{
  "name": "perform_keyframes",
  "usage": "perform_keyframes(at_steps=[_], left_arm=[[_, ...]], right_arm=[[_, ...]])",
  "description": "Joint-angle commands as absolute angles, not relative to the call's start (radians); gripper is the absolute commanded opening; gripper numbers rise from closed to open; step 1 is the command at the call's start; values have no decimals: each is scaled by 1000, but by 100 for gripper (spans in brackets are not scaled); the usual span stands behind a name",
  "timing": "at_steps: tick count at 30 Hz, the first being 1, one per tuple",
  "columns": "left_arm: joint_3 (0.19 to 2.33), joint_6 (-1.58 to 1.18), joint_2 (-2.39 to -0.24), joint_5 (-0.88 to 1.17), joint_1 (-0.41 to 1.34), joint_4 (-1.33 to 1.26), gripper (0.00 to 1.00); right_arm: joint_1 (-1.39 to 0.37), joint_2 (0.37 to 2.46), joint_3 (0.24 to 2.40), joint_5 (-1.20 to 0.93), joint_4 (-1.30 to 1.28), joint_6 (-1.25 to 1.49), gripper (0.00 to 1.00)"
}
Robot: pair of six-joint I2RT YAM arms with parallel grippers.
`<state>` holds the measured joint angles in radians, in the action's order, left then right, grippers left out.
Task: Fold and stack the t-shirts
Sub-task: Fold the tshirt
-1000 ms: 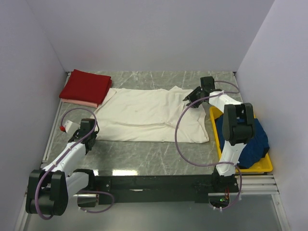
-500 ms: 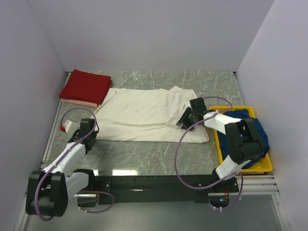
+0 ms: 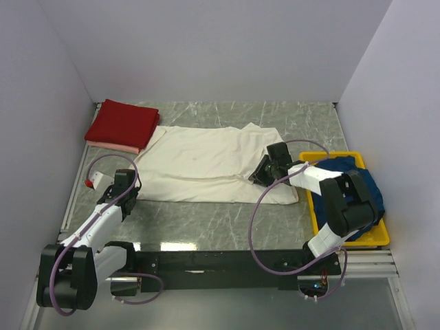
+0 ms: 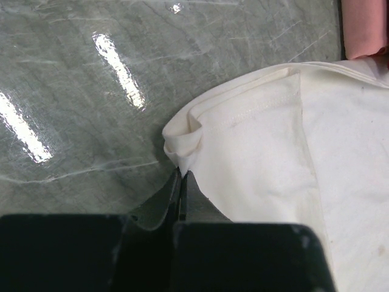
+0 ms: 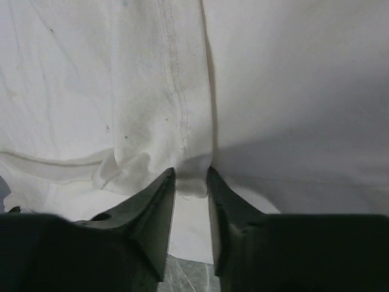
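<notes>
A large cream t-shirt (image 3: 206,161) lies spread flat across the middle of the table. My left gripper (image 3: 129,182) is shut on its near left corner, which bunches at the fingertips in the left wrist view (image 4: 182,173). My right gripper (image 3: 263,172) is low over the shirt's right part. Its jaws stand a narrow gap apart with a fold of cream cloth (image 5: 182,109) filling that gap at the tips (image 5: 191,176). A folded dark red t-shirt (image 3: 124,122) lies on a pink one (image 3: 113,146) at the back left. A navy blue t-shirt (image 3: 361,196) lies crumpled in the bin.
A yellow plastic bin (image 3: 378,238) stands at the right edge beside the right arm. White walls close in the left, back and right sides. A black rail (image 3: 220,261) runs along the near edge between the arm bases. The pink shirt's edge shows in the left wrist view (image 4: 364,30).
My right gripper came toward the near edge and a little down from over the cream shirt's back right part and slid slightly left. The left arm has not moved.
</notes>
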<state>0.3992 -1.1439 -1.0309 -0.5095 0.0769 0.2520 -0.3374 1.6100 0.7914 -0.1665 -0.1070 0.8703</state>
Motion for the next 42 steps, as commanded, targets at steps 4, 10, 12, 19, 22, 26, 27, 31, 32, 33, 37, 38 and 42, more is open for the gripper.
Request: perform_keyframes(at_steps=[4,10,12,19,22,26,27,31,32,33,37,38,42], left_arm=[[431,-1129,-1022,-500,74,238,1],[431,-1126,-1020,-499,74,235,1],[431,-1126,-1023,-497,74,232,1],[434,-1123,-1035,-494,74,229,1],[436,-1121,-1039,-495,74,229,1],[436,-1120,-1042,-495,74,224,1],[436,-1118,-1042,-494,74,222,1],[442,-1118,-1054,-489,74,225,1],[442,-1117,-1052,-491,74,224,1],[440,-1115,-1051,-489,74,225,1],[439,-1115,-1046,-488,74,221,1],[439,-1115,-1046,-486,74,222,1],[440,-1114,-1049,-485,74,224,1]], right_arm=[[-348,1626,814,-169,-66,902,8],[-348,1681,965,-163,-132,893,0],[-350,1701,1032,-163,-161,887,0],[-356,1840,1265,-173,-239,859,0],[-364,1914,1342,-176,-267,836,0],[-380,2002,1471,-189,-314,795,0],[-393,2019,1491,-184,-324,785,0],[-419,2098,1572,-158,-386,723,13],[-422,2105,1588,-153,-394,713,17],[-425,2108,1589,-149,-397,697,27],[-433,2076,1580,-140,-391,632,45],[-436,2066,1583,-132,-396,617,47],[-437,2007,1600,-72,-446,555,49]])
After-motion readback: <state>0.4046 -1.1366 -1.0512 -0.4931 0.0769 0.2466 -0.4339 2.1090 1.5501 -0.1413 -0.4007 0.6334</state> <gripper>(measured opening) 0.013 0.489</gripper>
